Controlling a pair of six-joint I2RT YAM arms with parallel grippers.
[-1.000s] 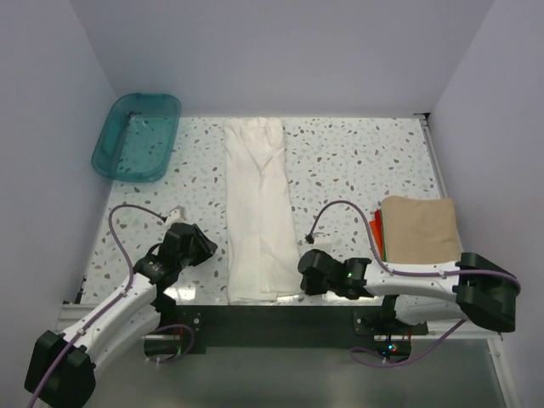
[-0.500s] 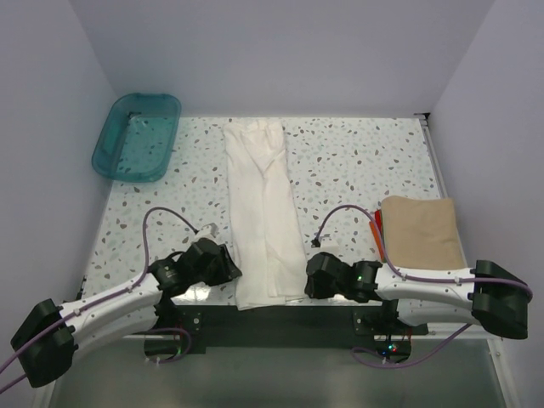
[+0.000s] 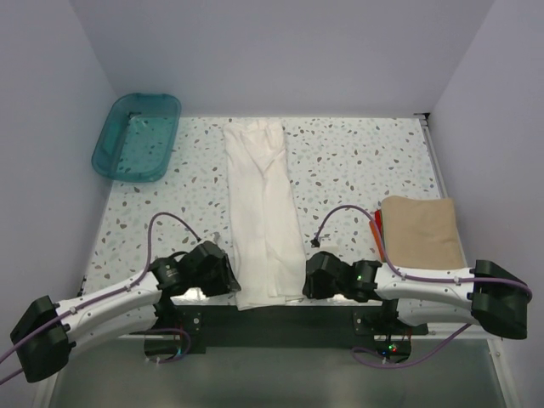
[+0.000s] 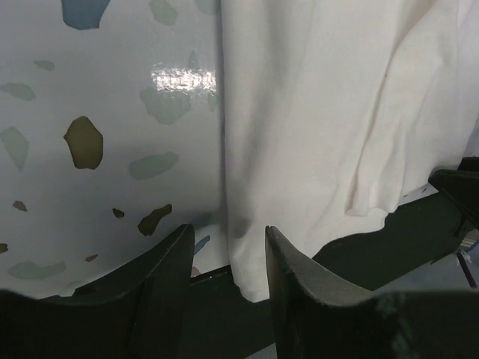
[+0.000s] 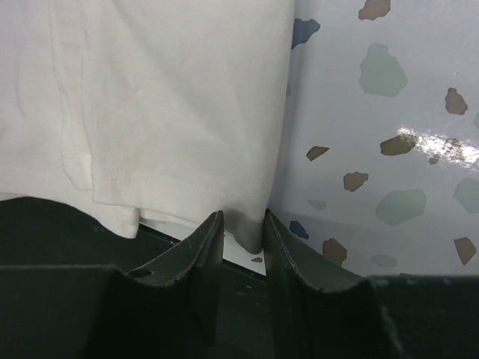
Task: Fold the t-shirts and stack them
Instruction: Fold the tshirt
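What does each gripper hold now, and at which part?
Nothing is held. Left gripper stands open astride the white shirt's near left edge; right gripper, narrowly open, astride its near right corner.

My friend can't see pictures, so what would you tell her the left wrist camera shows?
The left gripper holds its two dark fingers open around a corner of a long off-white t-shirt, not yet pinching it. The shirt fills the right side of the view, with the speckled white table on the left.
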